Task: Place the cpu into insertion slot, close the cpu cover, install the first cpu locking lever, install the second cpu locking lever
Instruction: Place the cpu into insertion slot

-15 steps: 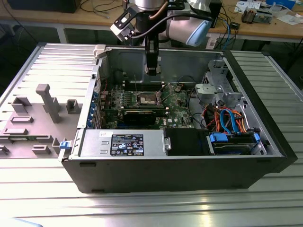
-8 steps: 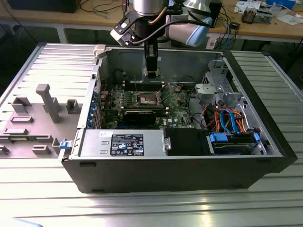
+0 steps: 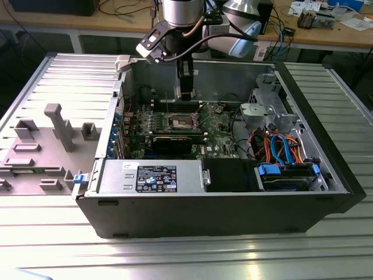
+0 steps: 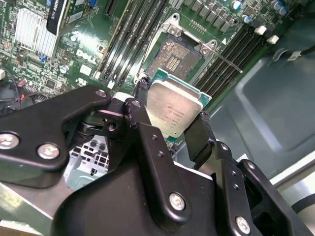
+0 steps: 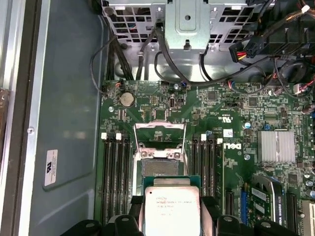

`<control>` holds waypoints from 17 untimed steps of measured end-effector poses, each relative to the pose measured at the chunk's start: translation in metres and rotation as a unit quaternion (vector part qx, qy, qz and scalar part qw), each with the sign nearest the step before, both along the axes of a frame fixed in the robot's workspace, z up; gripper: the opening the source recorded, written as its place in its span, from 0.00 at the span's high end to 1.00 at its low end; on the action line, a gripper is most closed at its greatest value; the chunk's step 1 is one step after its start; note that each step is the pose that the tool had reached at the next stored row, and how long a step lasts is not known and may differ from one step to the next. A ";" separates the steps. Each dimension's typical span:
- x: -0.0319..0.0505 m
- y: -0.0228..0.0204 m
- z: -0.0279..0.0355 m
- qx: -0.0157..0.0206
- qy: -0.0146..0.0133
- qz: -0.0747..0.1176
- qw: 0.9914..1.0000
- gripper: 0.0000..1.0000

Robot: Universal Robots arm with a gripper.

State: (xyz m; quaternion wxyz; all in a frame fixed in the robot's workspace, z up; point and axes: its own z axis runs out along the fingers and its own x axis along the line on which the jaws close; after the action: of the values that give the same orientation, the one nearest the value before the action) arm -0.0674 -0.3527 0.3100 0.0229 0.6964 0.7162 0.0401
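Since the jaws are mine, I enter the item as I hold it.

**Item:** the cpu point(image 4: 173, 110), one flat square chip with a silver-grey metal top on a green base.

**Hold:** my gripper point(image 4: 172, 117) is closed part-way, as far as the chip's width allows. One of my fingers point(image 4: 142, 123) sits on each of two opposite edges, and the printed top face is bare between them.

**Location:** inside the computer case point(image 3: 233, 210), in the air above the green circuit board point(image 5: 236, 113). In the first wrist view the chip hangs close to the insertion slot point(image 5: 160, 167) but is not in it, since the slot's dark centre shows uncovered beyond the chip's far edge. The cpu cover point(image 5: 160, 126) stands swung open on the slot's far side, with board visible through its window.

**Weight, by my judgement:** very light, no load on the arm.

**Stiffness:** rigid, so it will not flex or sag between the pads.

**Surface:** the smooth metal top and thin edges are probably slick, so the chip could tilt or slide if squeezed unevenly.

**Fragility:** I rate it high. The underside contacts and the slot's fine pins would likely suffer from any scrape, drop or crooked seating.

**Where to take hold:** the two opposite side edges, as now. I keep clear of the underside and corners, with the chip level to the board.
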 end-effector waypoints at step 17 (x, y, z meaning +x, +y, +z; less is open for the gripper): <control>0.0000 0.0066 -0.0243 0.000 0.000 -0.011 1.000 0.45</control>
State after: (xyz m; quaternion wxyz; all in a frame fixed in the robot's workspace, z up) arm -0.0674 -0.3461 0.2857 0.0232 0.7041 0.7086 0.0396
